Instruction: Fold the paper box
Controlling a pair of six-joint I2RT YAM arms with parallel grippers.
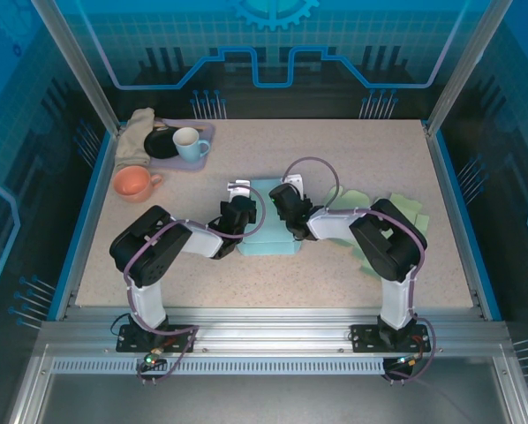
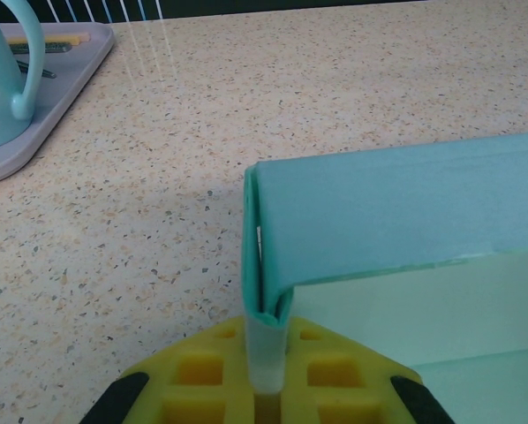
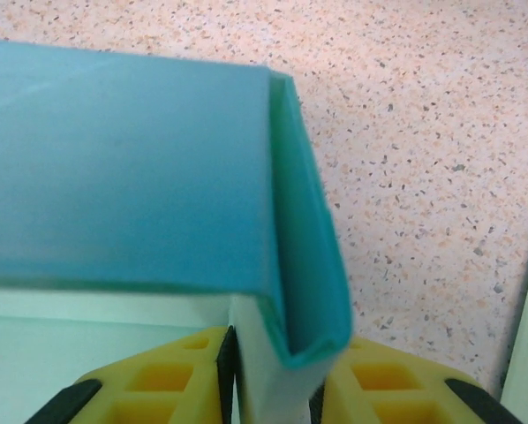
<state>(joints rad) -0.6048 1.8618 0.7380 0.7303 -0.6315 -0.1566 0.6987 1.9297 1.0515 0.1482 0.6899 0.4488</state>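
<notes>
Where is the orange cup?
In the top view, the orange cup sits far left, just in front of the purple tray holding the blue mug.

Pinched box [image 2: 396, 212] (teal) in end effector [image 2: 266, 375].

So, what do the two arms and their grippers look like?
Both the left arm and the right arm have black joint housings, white links and a thin grey-purple cable looping alongside. The left gripper and right gripper have yellow fingers with square recesses and black corners.
</notes>
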